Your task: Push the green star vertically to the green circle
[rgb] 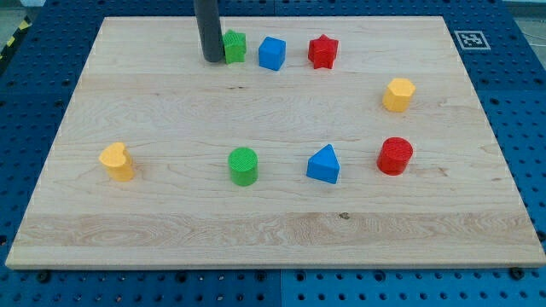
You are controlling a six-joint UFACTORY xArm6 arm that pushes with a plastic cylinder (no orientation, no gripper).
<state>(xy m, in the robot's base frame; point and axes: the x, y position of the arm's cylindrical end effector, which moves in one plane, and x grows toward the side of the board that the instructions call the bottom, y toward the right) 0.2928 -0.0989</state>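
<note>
My tip (211,59) sits at the view's top of the board (171,222), touching or just beside the left flank of the green star (235,46). No fingers on this rig, only a bare rod, so nothing to open, close or grip.

Relative to the tip:
- green star: immediately to the view's right, partly hidden by the rod
- blue cube (272,53): further right, just past the star
- red star (322,51): right again, same top row
- green circle (243,165): well below the tip and slightly right, nearly straight under the star
- blue triangle (323,164) and red cylinder (395,156): below and far right
- yellow hexagon (398,95): far right, a little lower
- yellow heart (118,161): below and left

Task judged barely started: star is well apart from the circle.

Risks:
- The tip is on the star's side, not above it. A push from here would likely shove the star right into the blue cube instead of down.
- To push down, the tip must get to the star's top edge; little board is left up there, so clipping the star on the way round is likely.
- An off-centre push could spin the star and let it slide off the tip, drifting toward the blue triangle.
</note>
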